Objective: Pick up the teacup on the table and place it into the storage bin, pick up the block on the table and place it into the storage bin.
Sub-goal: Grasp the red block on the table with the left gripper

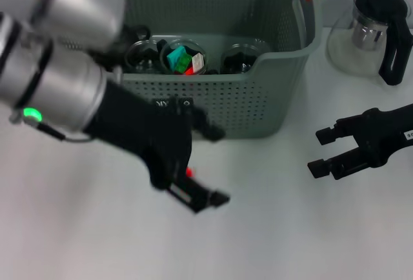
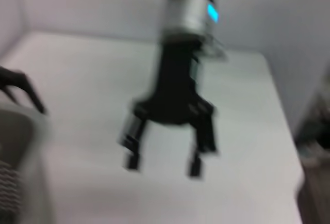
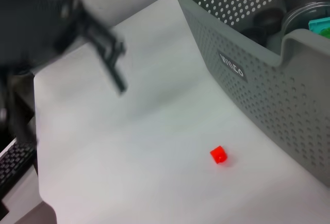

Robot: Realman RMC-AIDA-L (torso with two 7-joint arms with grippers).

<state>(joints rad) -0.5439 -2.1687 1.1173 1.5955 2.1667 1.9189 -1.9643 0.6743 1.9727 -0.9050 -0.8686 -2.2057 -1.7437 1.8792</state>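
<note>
The white desk (image 1: 271,228) fills the lower half of the head view, and the storage bin (image 1: 258,99) stands on it at upper centre, grey-green and perforated, with an orange handle end at its top right. Glass teacups lie inside it; the middle teacup (image 1: 184,59) holds coloured pieces, so the cup half of the task looks done.

The block (image 3: 218,155), small and red, lies on the bare desk just before the bin's front wall, lower centre-right in the right wrist view. In the head view only a red sliver of it shows beside the left arm.

The left gripper (image 1: 208,164) reaches in from the upper left and hangs high over the desk in front of the bin, near the block, its fingers spread and holding nothing. The right gripper (image 1: 324,152) sits at the right edge of the head view, well apart from the block, fingers spread and empty. A glass kettle (image 1: 374,31) stands at upper right.

The step in hand seems to be fetching the block. The next move likely calls for setting the left gripper squarely over it, then lowering and closing on so small a piece.
</note>
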